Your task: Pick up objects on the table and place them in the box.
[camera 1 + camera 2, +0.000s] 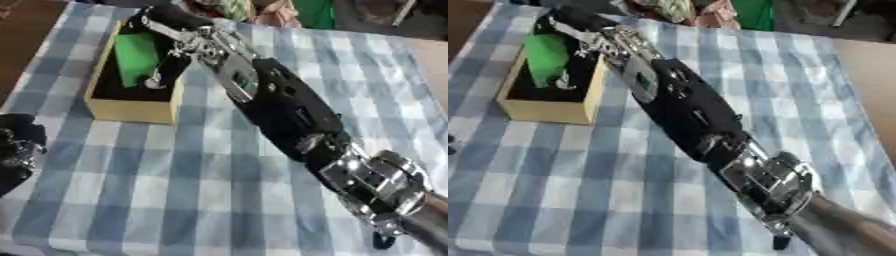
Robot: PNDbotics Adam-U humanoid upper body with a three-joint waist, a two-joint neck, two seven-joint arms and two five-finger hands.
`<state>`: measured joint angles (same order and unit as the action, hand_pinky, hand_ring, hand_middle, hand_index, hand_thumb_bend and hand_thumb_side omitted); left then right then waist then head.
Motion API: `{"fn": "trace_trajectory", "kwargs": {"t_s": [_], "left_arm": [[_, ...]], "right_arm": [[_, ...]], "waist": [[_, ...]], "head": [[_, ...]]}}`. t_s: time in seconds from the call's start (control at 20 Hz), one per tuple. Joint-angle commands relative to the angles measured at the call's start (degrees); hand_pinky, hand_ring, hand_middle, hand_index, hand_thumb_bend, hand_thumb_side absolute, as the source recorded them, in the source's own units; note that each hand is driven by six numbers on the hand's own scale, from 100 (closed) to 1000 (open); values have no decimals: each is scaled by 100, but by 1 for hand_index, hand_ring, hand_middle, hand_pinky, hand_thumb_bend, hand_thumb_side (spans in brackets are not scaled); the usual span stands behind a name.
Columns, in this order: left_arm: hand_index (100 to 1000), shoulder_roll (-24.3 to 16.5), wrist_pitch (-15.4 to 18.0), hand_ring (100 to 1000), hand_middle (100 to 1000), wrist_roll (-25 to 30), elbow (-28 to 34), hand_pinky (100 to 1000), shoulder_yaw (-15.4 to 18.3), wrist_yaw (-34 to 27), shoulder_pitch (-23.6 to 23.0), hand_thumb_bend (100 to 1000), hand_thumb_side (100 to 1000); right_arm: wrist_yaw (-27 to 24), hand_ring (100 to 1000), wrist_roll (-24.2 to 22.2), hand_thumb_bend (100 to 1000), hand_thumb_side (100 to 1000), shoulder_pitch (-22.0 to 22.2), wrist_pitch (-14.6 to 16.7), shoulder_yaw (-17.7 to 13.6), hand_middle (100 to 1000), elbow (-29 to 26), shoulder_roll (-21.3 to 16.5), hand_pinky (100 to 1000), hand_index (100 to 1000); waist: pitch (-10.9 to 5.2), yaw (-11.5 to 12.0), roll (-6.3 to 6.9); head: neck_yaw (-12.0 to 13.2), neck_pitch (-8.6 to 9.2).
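A yellow-walled box [131, 111] with a black inside stands at the table's far left. A green object [136, 57] is held up at its opening. My right arm stretches from the lower right across the table to the box. My right hand [188, 44] hovers over the box's right rim, with its silver fingers [157, 77] spread out and reaching down into the box around the green object. They hold it. My left hand [17, 147] shows as a dark shape at the left edge, away from the box.
A blue and white checked cloth [149, 190] covers the table. Green and pink things [750, 12] lie beyond the far edge. Brown floor [22, 30] shows past the table's left side.
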<state>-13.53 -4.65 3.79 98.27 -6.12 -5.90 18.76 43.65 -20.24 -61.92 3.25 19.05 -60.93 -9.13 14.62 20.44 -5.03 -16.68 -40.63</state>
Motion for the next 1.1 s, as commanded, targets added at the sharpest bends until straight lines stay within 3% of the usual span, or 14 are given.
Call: {"fn": "trace_trajectory", "kwargs": {"t_s": [0.05, 0.1, 0.15, 0.2, 0.4, 0.7, 1.1], "left_arm": [[655, -14, 12, 580, 533, 38, 108, 534, -12, 30, 95, 232, 144], [655, -11, 11, 579, 533, 38, 107, 534, -11, 30, 96, 232, 144], [655, -10, 9, 579, 533, 38, 104, 534, -12, 30, 98, 232, 144], [655, -9, 9, 579, 533, 38, 104, 534, -12, 29, 100, 231, 144], [655, -10, 5, 579, 533, 33, 97, 534, -8, 29, 95, 230, 145], [655, -7, 2, 579, 533, 25, 82, 534, 1, 31, 58, 231, 145], [655, -33, 9, 580, 534, -33, 56, 534, 64, 46, -69, 229, 145]], "right_arm": [[150, 845, -45, 424, 100, -73, 90, 7, 671, 75, 65, 767, 796], [194, 876, -65, 459, 100, -62, 127, 20, 771, 99, 83, 793, 877], [252, 876, -86, 459, 100, -55, 162, 31, 771, 110, 92, 793, 877], [313, 919, -84, 495, 129, -51, 184, 31, 875, 108, 92, 826, 951], [536, 956, 158, 532, 171, -41, 117, -31, 955, 42, 59, 854, 994], [686, 939, 711, 509, 165, -52, -259, -208, 930, -303, -55, 829, 981], [-82, 889, 1349, 411, 100, 101, -579, -240, 816, -1019, -623, 780, 917]], "waist": [[-68, 16, 43], [-62, 17, 41], [-58, 17, 40], [-56, 14, 39], [-59, -9, 38], [-96, -68, 45], [-248, -276, 105]], "head": [[-28, 84], [-29, 89], [-28, 90], [-28, 92], [-24, 93], [36, 94], [157, 49]]}}
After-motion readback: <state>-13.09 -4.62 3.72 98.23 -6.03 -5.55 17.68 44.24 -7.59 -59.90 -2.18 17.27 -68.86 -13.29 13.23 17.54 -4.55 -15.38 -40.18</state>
